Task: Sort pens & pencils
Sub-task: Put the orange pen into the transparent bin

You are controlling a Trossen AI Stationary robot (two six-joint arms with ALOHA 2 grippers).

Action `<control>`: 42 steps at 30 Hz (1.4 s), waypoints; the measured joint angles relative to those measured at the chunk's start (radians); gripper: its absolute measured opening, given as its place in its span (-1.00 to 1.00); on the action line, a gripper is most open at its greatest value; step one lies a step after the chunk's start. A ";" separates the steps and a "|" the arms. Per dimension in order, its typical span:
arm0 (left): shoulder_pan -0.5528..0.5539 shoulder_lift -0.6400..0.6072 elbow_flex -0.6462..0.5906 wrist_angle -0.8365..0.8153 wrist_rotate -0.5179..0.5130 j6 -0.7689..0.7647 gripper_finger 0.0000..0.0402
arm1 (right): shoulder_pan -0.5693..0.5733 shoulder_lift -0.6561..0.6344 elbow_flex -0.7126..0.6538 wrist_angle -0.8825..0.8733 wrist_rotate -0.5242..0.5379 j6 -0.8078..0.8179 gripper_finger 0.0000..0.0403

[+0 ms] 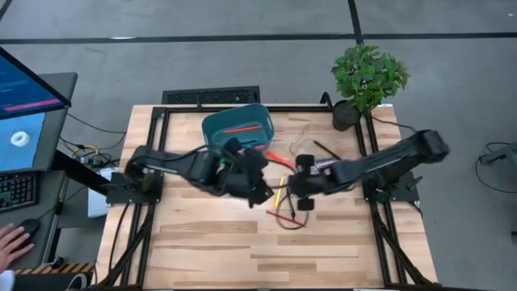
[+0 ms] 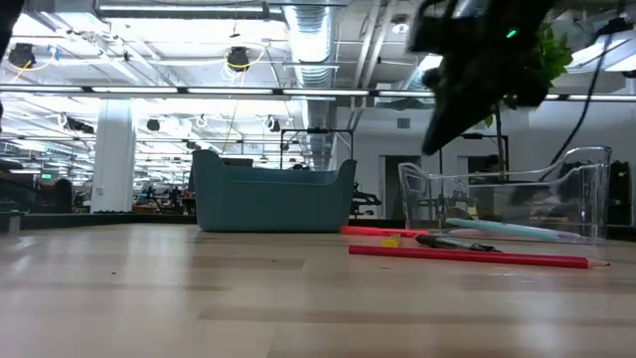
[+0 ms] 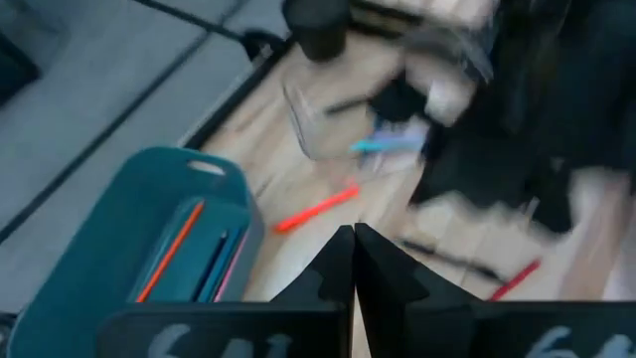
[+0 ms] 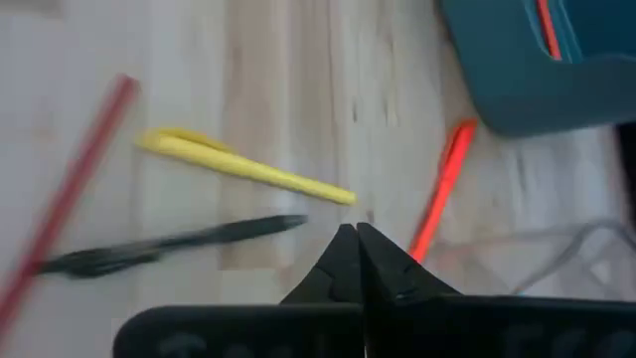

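Note:
Loose pens lie on the table between my grippers: a yellow pen (image 4: 243, 164), a black pen (image 4: 169, 244), a red pencil (image 4: 70, 209) and an orange pen (image 4: 442, 189). The teal bin (image 1: 238, 129) holds orange, blue and pink sticks (image 3: 194, 259). A teal pen (image 3: 383, 142) lies in the clear tray (image 1: 303, 137). My left gripper (image 1: 258, 190) hovers near the bin's near side, shut and empty. My right gripper (image 1: 303, 192) hangs over the loose pens, shut and empty; its fingertips (image 4: 353, 234) are well above the wood between the yellow and orange pens.
A potted plant (image 1: 367, 77) stands at the table's far right corner. The two grippers are close together at mid-table. Bare wood (image 1: 258, 250) stretches along the near half. A monitor, a keyboard and a person's hand (image 1: 10, 241) are beyond the left edge.

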 joint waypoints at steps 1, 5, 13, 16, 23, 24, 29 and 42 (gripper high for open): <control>-0.020 -0.011 0.000 -0.009 -0.031 -0.027 -1.00 | 0.001 0.048 0.029 -0.011 0.022 -0.017 -0.98; -0.087 -0.049 0.000 -0.067 -0.110 -0.079 -1.00 | -0.023 0.247 0.171 -0.074 0.107 -0.029 -0.99; -0.146 -0.070 -0.001 -0.156 -0.125 -0.117 -1.00 | -0.142 0.563 0.449 -0.215 0.184 -0.025 -0.99; -0.151 -0.073 -0.001 -0.168 -0.112 -0.119 -1.00 | -0.184 0.618 0.512 -0.256 0.223 -0.035 -1.00; -0.152 -0.072 -0.001 -0.206 -0.102 -0.115 -1.00 | -0.272 0.632 0.485 -0.216 0.220 -0.054 -1.00; -0.152 -0.072 -0.001 -0.204 -0.103 -0.114 -1.00 | -0.280 0.632 0.477 -0.198 0.219 -0.063 -1.00; -0.152 -0.072 -0.001 -0.204 -0.105 -0.098 -1.00 | -0.309 0.632 0.441 -0.145 0.213 -0.088 -1.00; -0.150 -0.071 -0.001 -0.204 -0.111 -0.095 -1.00 | -0.302 0.630 0.393 -0.102 0.109 -0.137 -1.00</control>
